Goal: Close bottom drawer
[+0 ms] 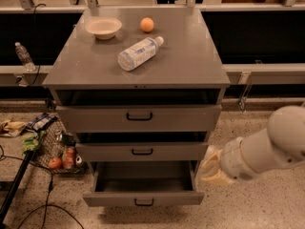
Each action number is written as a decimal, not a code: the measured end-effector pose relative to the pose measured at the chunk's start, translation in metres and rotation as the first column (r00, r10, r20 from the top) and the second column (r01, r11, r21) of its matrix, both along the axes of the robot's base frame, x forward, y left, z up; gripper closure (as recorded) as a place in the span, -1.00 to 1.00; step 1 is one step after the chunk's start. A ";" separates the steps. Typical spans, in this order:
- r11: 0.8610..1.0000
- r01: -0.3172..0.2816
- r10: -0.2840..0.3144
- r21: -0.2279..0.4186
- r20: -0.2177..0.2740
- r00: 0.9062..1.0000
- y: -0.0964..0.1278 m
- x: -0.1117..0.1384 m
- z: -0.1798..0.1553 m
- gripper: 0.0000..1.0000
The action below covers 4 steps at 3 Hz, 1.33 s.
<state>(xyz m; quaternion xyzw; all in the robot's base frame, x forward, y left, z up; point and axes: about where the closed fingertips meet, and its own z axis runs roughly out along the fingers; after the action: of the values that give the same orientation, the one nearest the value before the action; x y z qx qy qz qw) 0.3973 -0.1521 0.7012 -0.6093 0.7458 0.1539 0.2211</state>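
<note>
The grey metal cabinet (138, 63) has three drawers. The bottom drawer (143, 198) is pulled well out, its inside bare, with a small black loop handle (144, 203) at the centre of its front. The middle drawer (142, 151) and top drawer (139, 117) stand out a little. My white arm (267, 149) comes in from the right, and my gripper (209, 168) is low beside the bottom drawer's right side, level with its opening. It looks close to the drawer's right edge; I cannot tell whether it touches.
On the cabinet top lie a plastic water bottle (138, 53), a pale bowl (103, 27) and an orange (147, 24). A wire basket of cans and packets (57, 149) and black cables (28, 194) sit on the floor to the left. A rail runs behind.
</note>
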 end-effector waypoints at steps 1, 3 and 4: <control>0.999 0.026 -0.027 0.031 0.021 0.999 0.004 0.013 -0.032 1.00; 0.996 0.080 -0.081 0.028 0.041 0.996 -0.001 0.023 -0.073 1.00; 0.992 0.120 -0.123 0.037 0.061 0.991 -0.010 0.040 -0.145 1.00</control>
<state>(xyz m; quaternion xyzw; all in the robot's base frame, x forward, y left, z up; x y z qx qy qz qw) 0.4368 -0.1624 0.5558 -0.5636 0.7714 0.1330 0.2636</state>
